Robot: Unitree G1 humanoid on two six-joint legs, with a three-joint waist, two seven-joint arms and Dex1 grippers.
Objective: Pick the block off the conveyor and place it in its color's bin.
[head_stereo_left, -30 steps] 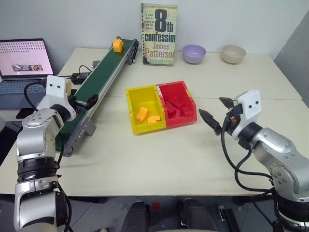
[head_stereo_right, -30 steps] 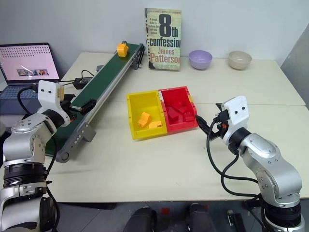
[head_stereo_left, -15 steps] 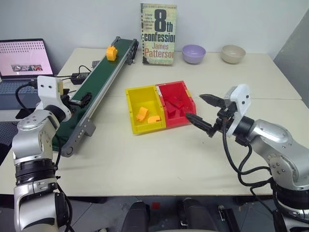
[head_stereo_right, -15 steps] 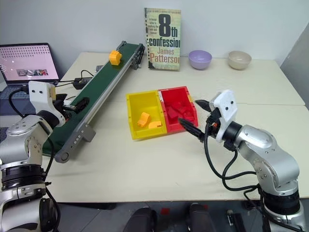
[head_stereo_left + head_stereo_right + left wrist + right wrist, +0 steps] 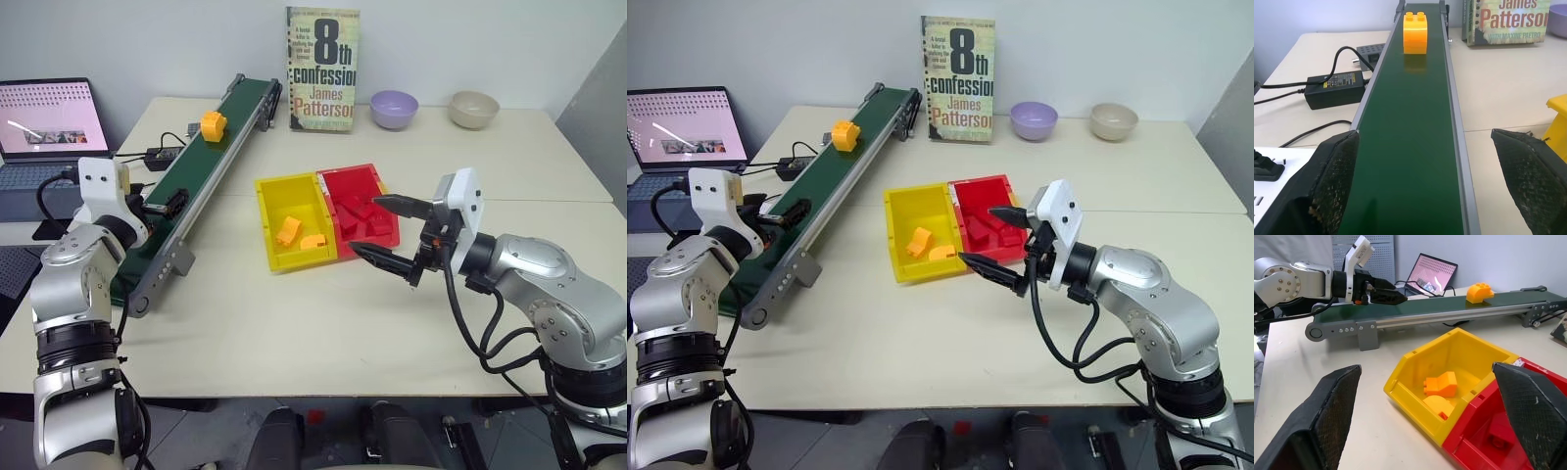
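Tabletop book (image 5: pixel 322 69): "8th Confession", Patterson

Bright even light, soft shadows, sharp

- One orange-yellow plastic toy block (image 5: pixel 212 125) on one long dark green conveyor belt (image 5: pixel 201 176)
- Two orange pieces (image 5: pixel 299 235) inside one yellow plastic bin (image 5: pixel 270 191)
- Two ceramic bowls (image 5: pixel 394 108)
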